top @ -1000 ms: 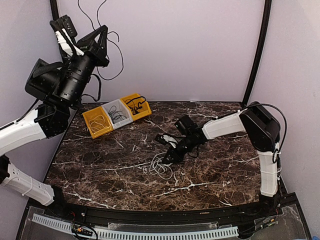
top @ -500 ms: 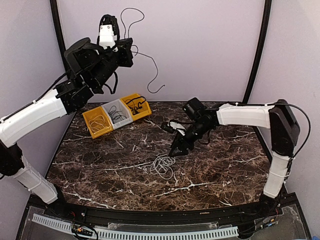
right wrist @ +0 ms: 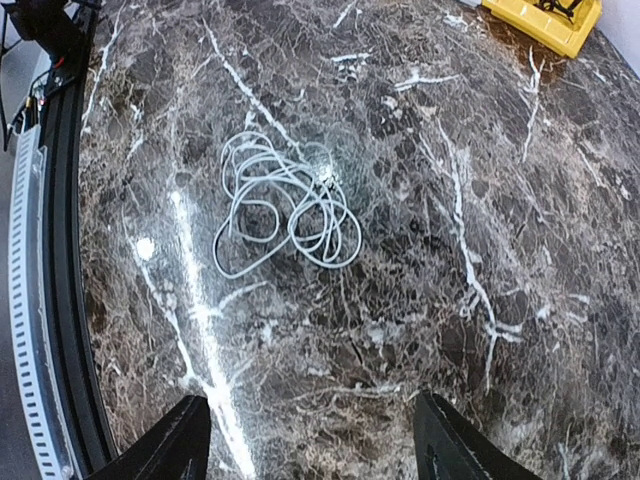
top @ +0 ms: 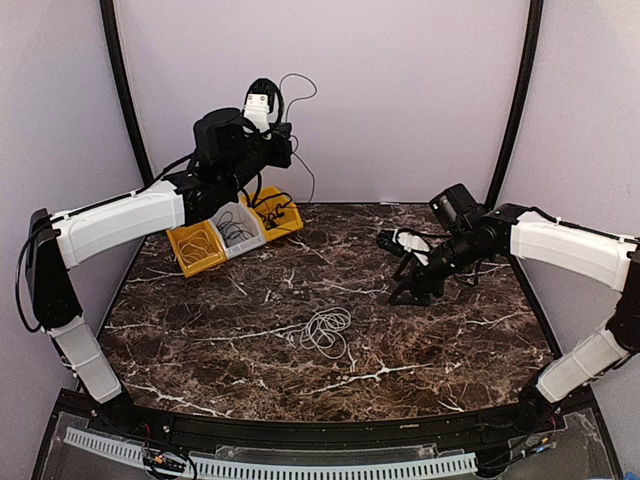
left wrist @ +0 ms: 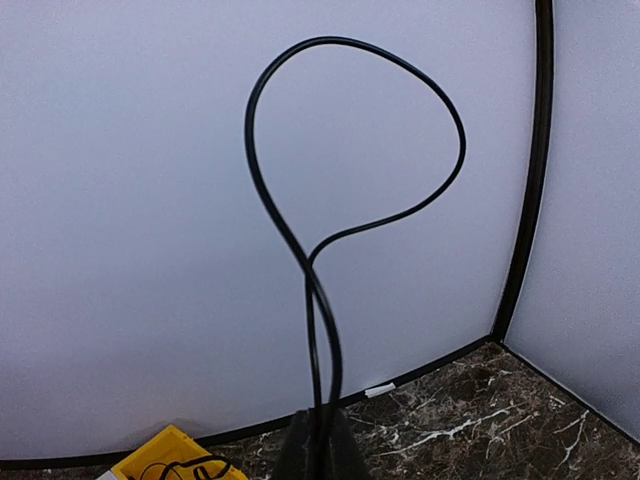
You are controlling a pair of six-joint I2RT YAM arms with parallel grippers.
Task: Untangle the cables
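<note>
**Top external view.** The left pincer (top: 284, 132), raised above the bin row (top: 200, 266), is clamped on a black cable (top: 312, 180) whose free end hangs toward the bins (cords also lie in the compartments). A pale cable coil (top: 325, 330) rests on the worktop (top: 200, 340), well apart from the bin row on its near side. The right pincer (top: 402, 268) hangs farther from the bin row than the coil does, low over the worktop. Its arm reaches inward with the forearm nearly level. We judge this the nearer arm: the coil lies to its left, toward the bases.

**Left wrist view.** The left pincer (left wrist: 320, 450) grips the black cable (left wrist: 309, 265), which rises into an open loop. A corner of the bin row (left wrist: 175, 455) shows just below.

**Right wrist view.** The right pincer (right wrist: 320, 445) is spread wide and holds nothing. The pale cable coil (right wrist: 296, 186) lies ahead of it and slightly left, its long axis (a loose oblong) pointing away from the fingers. The bin row (right wrist: 545, 25) sits far beyond.
</note>
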